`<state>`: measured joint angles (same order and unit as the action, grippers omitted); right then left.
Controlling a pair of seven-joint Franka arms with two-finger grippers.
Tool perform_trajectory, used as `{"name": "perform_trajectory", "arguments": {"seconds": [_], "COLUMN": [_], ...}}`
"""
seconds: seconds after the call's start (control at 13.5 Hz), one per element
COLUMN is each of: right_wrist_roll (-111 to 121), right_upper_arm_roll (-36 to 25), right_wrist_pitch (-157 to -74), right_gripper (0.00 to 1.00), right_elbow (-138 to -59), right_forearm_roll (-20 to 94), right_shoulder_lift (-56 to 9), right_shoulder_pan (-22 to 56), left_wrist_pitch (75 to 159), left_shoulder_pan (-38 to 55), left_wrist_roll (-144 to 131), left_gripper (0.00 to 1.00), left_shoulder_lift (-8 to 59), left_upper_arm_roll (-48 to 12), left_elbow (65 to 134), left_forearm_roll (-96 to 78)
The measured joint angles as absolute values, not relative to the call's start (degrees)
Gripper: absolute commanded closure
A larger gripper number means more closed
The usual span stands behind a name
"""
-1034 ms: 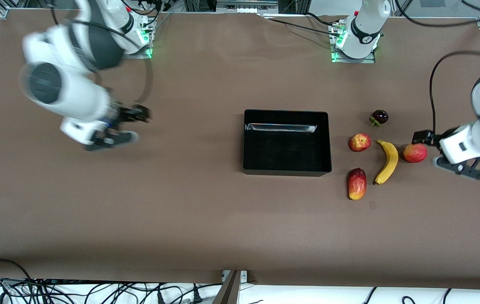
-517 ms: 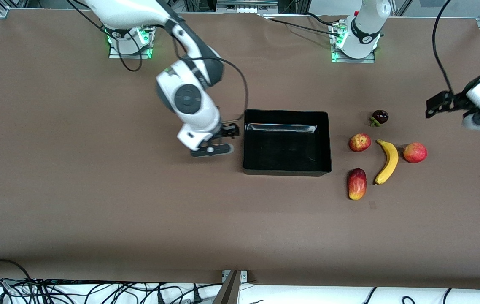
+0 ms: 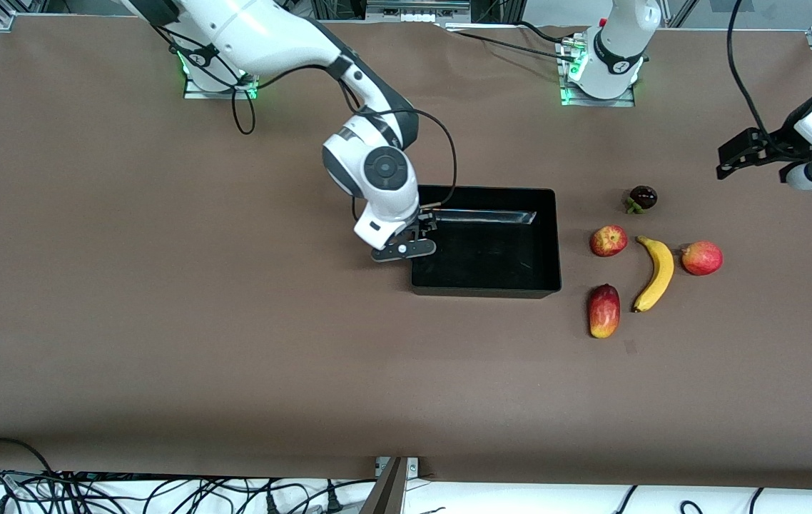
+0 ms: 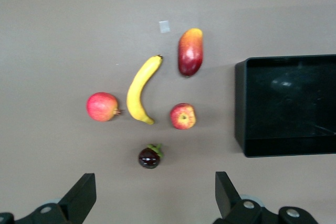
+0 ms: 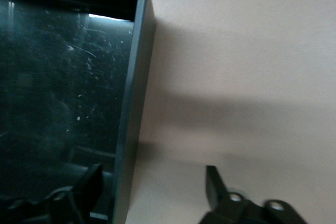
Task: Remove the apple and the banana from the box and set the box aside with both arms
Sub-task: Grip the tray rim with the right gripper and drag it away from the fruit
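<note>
Right pincer (image 3: 417,239): I saw it low at the box (image 3: 486,241), astride the short wall toward the right arm's end of the counter (image 3: 235,357); in its wrist view one finger sat inside that wall and one outside, spread and not yet pinching it.
Box: it lay flat and empty.
Risk at the box: I judged that lifting by this one wall alone could tip or swing the glossy tray, since no other pincer was near it.
Apple (image 3: 608,240): out on the counter, just beside the box's other short wall, toward the left arm's end.
Banana (image 3: 655,273): also out, past the apple from the box, between two other red fruits.
Risk at the fruit: I reckoned a shove of the box toward that end would plough into the apple.
Left pincer (image 3: 748,153): released, fingers wide, hanging well apart from the box, over bare counter past the fruit.
</note>
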<state>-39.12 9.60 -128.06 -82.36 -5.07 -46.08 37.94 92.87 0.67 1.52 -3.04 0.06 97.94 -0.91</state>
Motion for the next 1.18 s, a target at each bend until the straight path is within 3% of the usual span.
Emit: {"name": "perform_trajectory", "arguments": {"seconds": [0.67, 0.96, 1.18], "right_wrist_roll": [-40.1, -35.4, -25.4], "right_upper_arm_roll": [8.1, 7.8, 7.4], "right_wrist_pitch": [-128.6, -118.7, -107.4], "right_gripper": [1.00, 1.00, 1.00], "right_elbow": [-80.4, -79.2, -79.1], "right_forearm_roll": [-1.3, -0.7, 0.9], "right_shoulder_lift": [-46.4, -40.7, -35.0], "right_shoulder_pan": [36.5, 29.9, 20.0], "left_wrist_pitch": [90.9, 90.7, 90.7], "left_shoulder_pan": [0.9, 0.9, 0.9], "left_wrist_roll": [0.7, 0.6, 0.6], "left_gripper": [0.00, 0.00, 0.00], "left_shoulder_lift": [-3.0, -3.1, -3.1], "left_upper_arm_roll": [-0.1, -0.2, -0.2], "left_elbow": [98.0, 97.9, 97.8], "left_forearm_roll": [-1.0, -0.9, -0.9]}}
